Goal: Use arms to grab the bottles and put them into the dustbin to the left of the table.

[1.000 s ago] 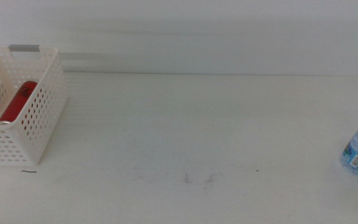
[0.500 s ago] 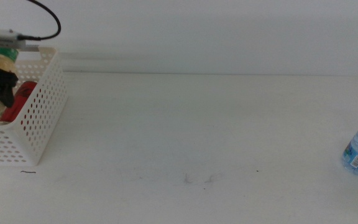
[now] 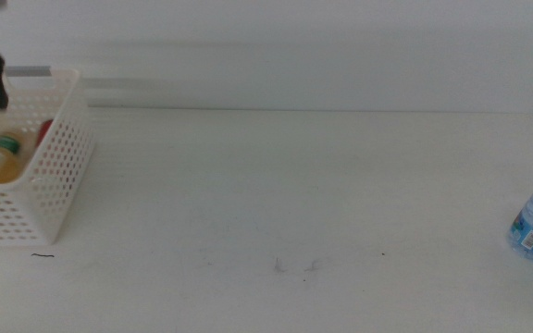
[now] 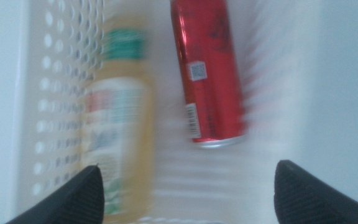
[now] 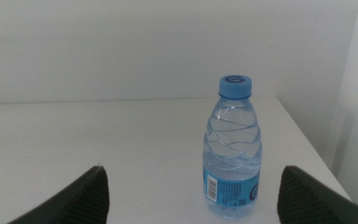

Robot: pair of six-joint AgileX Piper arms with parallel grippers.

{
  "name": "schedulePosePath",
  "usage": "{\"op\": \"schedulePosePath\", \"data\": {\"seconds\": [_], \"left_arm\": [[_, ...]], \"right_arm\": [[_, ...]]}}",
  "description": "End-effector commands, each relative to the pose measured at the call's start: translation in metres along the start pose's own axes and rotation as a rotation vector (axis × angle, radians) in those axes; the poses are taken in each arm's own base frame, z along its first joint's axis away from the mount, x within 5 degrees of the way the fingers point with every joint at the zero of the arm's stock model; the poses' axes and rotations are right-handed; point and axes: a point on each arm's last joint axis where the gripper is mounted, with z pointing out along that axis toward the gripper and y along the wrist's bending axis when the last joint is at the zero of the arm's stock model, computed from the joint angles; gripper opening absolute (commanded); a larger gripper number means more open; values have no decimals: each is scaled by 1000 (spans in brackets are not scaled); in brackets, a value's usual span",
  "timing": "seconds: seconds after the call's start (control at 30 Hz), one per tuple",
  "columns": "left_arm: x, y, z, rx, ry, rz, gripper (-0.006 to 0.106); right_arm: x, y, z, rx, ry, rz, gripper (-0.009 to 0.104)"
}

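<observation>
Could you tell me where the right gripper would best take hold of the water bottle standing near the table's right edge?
Probably around the clear ribbed body above the blue label, coming in level from the side. The water bottle stands upright on the table with nothing beside it, and the right gripper already faces it with jaws wide open. The blue cap looks too narrow for a secure hold.

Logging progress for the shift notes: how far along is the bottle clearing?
Two of three are done: the yellow bottle and red can lie in the dustbin. The left hand is open above them, empty. The water bottle stands upright on the table, before the open right hand.
</observation>
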Motion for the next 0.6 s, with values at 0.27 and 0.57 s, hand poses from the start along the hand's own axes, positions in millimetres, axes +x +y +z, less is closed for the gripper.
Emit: {"op": "schedulePosePath", "data": {"seconds": [0.27,0.57], "left_arm": [[89,-110,-199,322,-476,277,94],[192,-151,-301,699,-770,613,94]], "right_arm": [[0,-1,0,10,-8,-14,74],[0,-1,0,10,-8,-14,74]]}}
